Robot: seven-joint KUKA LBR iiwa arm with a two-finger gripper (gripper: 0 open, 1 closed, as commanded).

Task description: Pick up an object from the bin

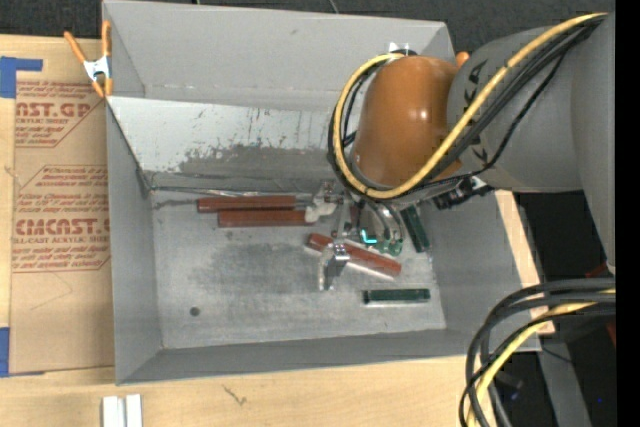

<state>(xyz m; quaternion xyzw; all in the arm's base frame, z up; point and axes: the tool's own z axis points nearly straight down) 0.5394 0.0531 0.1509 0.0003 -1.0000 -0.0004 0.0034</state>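
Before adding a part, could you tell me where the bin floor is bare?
Bare: the floor left of the gripper, below the long brown bars. Crowded: right side, around the reddish bar and green strip.

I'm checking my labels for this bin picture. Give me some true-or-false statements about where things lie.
1. The end effector is over the right half of the grey metal bin. True.
2. The two long reddish-brown bars lie in the bin's lower left corner. False: they lie side by side along the foot of the back wall, left of the end effector.
3. A short reddish-brown bar lies right by the end effector. True.
4. The dark green flat strip leans on the back wall. False: it lies flat on the floor, toward the view's lower right.
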